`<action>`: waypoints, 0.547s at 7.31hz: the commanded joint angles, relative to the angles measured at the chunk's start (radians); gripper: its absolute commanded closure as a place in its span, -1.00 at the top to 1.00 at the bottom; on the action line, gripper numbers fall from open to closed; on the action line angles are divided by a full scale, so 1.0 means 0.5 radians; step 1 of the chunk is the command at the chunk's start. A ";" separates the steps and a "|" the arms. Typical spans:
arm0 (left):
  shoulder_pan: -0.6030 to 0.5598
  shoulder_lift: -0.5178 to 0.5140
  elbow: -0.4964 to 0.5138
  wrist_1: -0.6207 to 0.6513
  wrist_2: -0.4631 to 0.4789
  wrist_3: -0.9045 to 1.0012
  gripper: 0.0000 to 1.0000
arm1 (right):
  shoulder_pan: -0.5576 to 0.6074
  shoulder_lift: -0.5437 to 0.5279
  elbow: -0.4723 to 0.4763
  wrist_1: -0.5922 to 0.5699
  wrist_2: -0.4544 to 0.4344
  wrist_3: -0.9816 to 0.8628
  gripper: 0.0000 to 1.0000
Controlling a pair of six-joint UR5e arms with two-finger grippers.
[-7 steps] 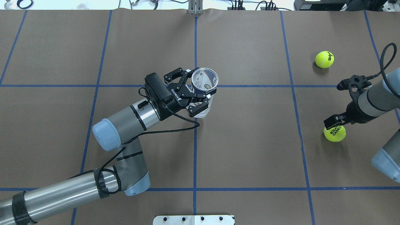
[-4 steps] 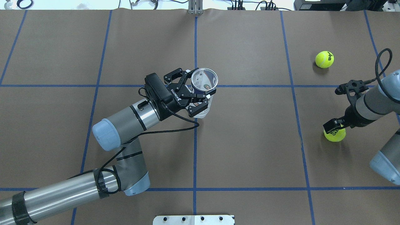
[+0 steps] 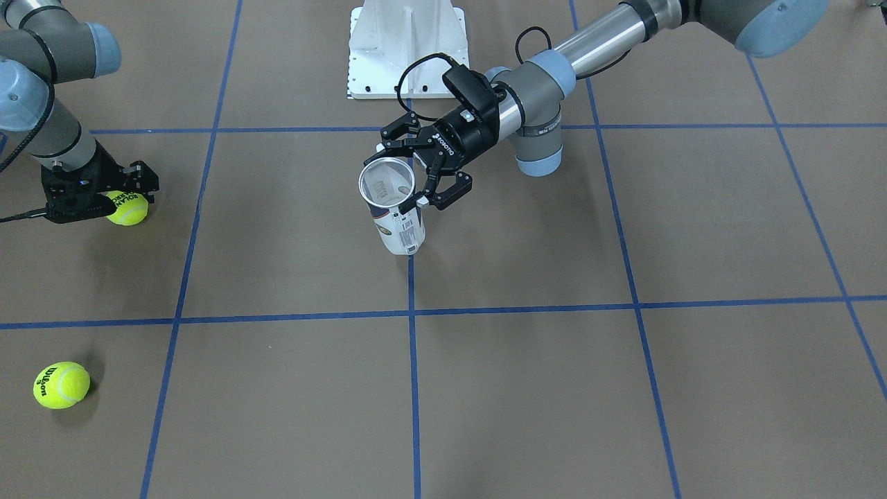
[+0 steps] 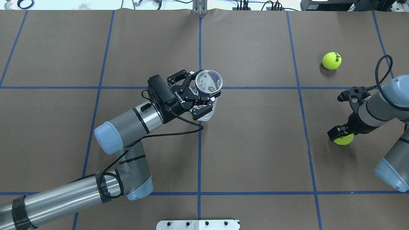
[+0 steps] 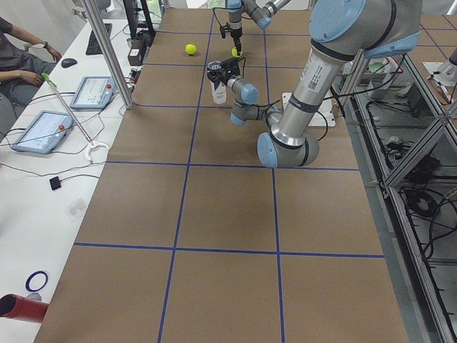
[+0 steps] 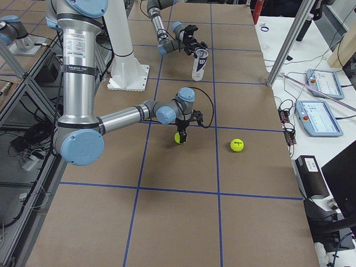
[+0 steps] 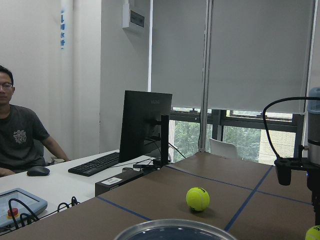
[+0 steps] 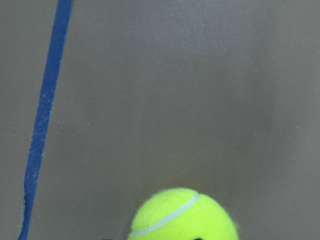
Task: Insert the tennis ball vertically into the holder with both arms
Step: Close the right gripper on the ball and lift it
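Left gripper (image 4: 202,92) clamps the holder (image 3: 400,229); an off-centre pinch by the right gripper (image 4: 342,135), closure unclear, could roll away the ball (image 4: 345,140) beneath.

holder (image 3: 400,225): clear can, upright, mouth open, centre | tennis ball (image 3: 128,208): yellow-green, on table (image 3: 554,381)

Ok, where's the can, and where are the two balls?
can (image 3: 402,232), front-facing view, its label.
Wilson ball (image 4: 332,60), overhead view, its middle.
Roland Garros ball (image 3: 130,208), front-facing view, its visible side.
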 commanded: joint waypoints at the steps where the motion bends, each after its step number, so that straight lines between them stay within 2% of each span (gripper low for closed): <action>1: 0.003 0.001 0.008 0.000 0.000 -0.002 0.71 | -0.004 0.008 -0.004 -0.001 0.011 -0.003 -0.90; 2: 0.003 0.001 0.045 -0.018 0.000 -0.002 0.71 | -0.004 0.023 0.005 -0.001 0.017 -0.015 -1.00; 4: 0.055 -0.008 0.125 -0.138 0.043 -0.018 0.71 | 0.045 0.145 0.011 -0.028 0.057 0.000 -1.00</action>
